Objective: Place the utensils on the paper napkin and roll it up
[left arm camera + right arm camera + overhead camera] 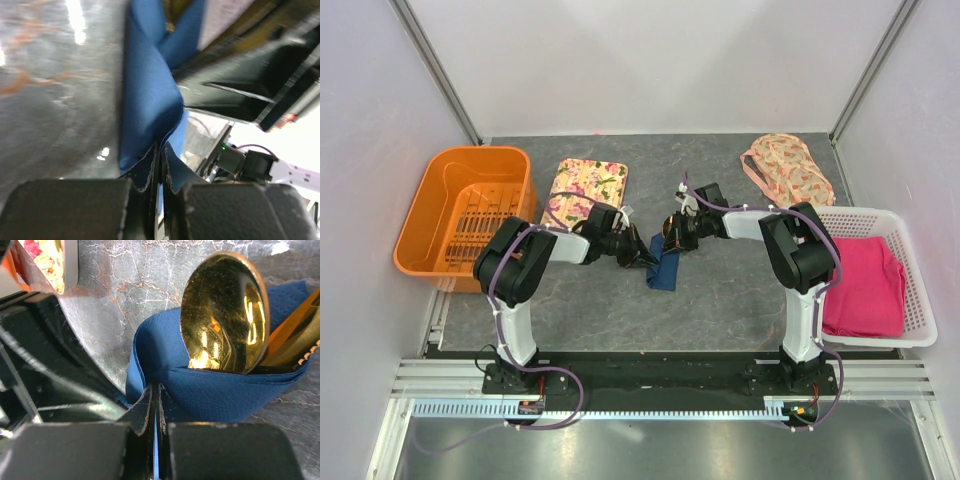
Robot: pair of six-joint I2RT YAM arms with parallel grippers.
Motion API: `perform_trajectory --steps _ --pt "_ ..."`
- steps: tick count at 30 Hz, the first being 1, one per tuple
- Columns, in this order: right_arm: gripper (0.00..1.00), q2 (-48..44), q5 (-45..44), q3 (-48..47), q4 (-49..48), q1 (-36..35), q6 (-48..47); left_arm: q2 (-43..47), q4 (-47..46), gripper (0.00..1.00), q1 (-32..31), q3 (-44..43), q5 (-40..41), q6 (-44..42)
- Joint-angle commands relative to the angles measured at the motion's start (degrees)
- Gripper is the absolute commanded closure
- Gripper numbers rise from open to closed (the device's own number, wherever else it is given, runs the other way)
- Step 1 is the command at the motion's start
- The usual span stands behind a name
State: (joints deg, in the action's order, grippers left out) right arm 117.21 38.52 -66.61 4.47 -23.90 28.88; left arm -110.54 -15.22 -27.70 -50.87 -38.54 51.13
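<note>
The navy paper napkin (665,268) lies folded at the table's middle, between both arms. In the right wrist view it (210,390) wraps around the gold spoon (225,310), bowl up, with other gold utensils (300,335) beside it at the right. My right gripper (155,390) is shut on a napkin edge. My left gripper (161,150) is shut on another fold of the napkin (147,95). In the top view the left gripper (638,252) and right gripper (672,236) meet over the napkin's upper end.
An orange basket (430,215) stands at the left. A floral tray (588,188) lies behind the left gripper. A floral pouch (788,170) lies at the back right. A white basket (918,290) holds a pink cloth (865,285).
</note>
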Motion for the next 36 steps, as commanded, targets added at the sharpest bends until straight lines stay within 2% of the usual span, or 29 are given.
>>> perform_trajectory --steps 1,7,12,15,20,24,29,36 --pt "1.0 1.54 -7.59 3.68 5.02 -0.8 -1.29 -1.34 6.85 0.92 0.02 -3.44 5.22 -3.14" --pt "1.0 -0.92 -8.99 5.96 4.06 -0.8 -0.41 -3.27 22.75 0.94 -0.07 -10.55 11.29 -13.33" --pt "1.0 -5.31 -7.5 6.76 2.3 -0.88 0.2 -3.89 26.99 0.96 -0.16 -13.11 12.7 -18.26" --pt "1.0 -7.69 -5.48 5.36 1.24 -0.8 1.0 -4.24 27.97 0.96 -0.07 -13.64 12.71 -19.41" --pt "0.94 -10.15 -3.63 2.01 2.03 0.6 2.93 -4.07 28.05 0.97 -0.51 -13.73 12.44 -19.14" --pt "0.92 -11.82 -1.88 3.32 2.82 2.28 4.25 -4.07 27.97 0.98 -0.42 -13.55 12.44 -18.88" --pt "0.94 -10.43 -0.73 5.79 2.3 2.81 5.12 -3.98 27.35 0.98 -0.42 -12.94 12.62 -17.65" --pt "0.96 -7.0 1.64 6.58 -4.03 2.98 8.64 -3.37 26.39 0.98 0.28 -10.92 12.44 -16.42"
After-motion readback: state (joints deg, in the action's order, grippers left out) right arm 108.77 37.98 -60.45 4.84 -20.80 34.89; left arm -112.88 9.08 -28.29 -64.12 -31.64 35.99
